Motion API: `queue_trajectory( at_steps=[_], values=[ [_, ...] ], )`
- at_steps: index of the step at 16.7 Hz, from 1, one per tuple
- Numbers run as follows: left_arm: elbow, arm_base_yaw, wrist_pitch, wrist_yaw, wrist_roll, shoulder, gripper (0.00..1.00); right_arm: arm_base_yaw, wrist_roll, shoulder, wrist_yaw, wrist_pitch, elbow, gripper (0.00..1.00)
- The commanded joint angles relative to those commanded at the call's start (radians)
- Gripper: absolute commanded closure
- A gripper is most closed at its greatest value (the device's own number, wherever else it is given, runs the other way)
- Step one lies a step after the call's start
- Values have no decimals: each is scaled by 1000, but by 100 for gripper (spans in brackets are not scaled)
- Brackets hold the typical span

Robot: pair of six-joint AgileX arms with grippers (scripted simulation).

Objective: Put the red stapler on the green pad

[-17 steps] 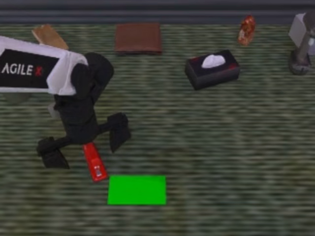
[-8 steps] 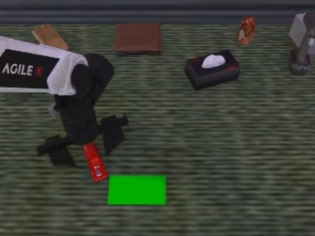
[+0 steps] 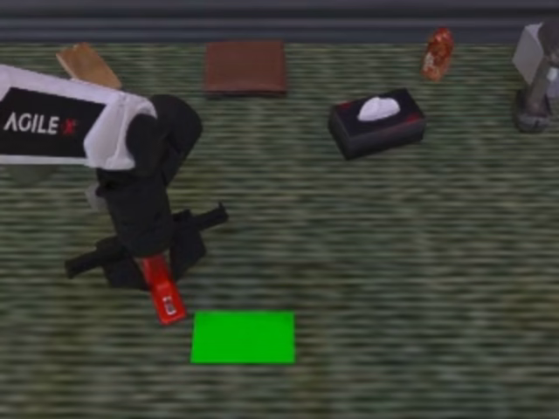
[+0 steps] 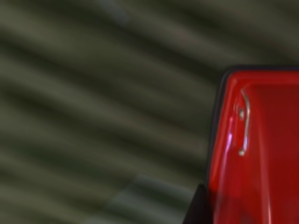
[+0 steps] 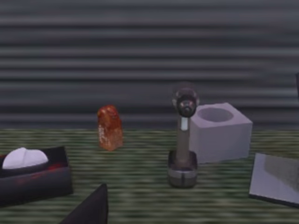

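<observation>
The red stapler (image 3: pixel 167 294) lies on the table just left of the green pad (image 3: pixel 243 337), its white-labelled end nearest the pad's left corner. My left gripper (image 3: pixel 155 266) reaches down over the stapler's far end, with both black fingers pressed against its sides, shut on it. In the left wrist view the stapler (image 4: pixel 257 149) fills the frame's side, with a dark finger (image 4: pixel 198 212) against its edge. The green pad is bare. My right arm is out of the top view; its wrist view shows one dark fingertip (image 5: pixel 96 205) with nothing near it.
A brown pad (image 3: pixel 245 67) and a tan block (image 3: pixel 87 63) lie at the back. A black tissue box (image 3: pixel 377 120) sits right of centre. An orange-red figure (image 3: pixel 438 52), an upright grey tool (image 5: pixel 183 140) and a grey cube (image 5: pixel 219 133) stand at the back right.
The left gripper's fingers have closed from wide open onto the stapler's sides. The stapler has shifted slightly left; the pad has not moved.
</observation>
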Motion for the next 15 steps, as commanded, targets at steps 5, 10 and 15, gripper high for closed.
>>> queue_trajectory(
  at_steps=[5,10,15],
  values=[
    [0,0,0,0,0,0,100,0,0,0,0,0,0,0],
    [13,-1,-17,0,2,-7,100,0,0,0,0,0,0,0],
    [126,6,-213,-2,-3,-75,100,0,0,0,0,0,0,0]
  ],
)
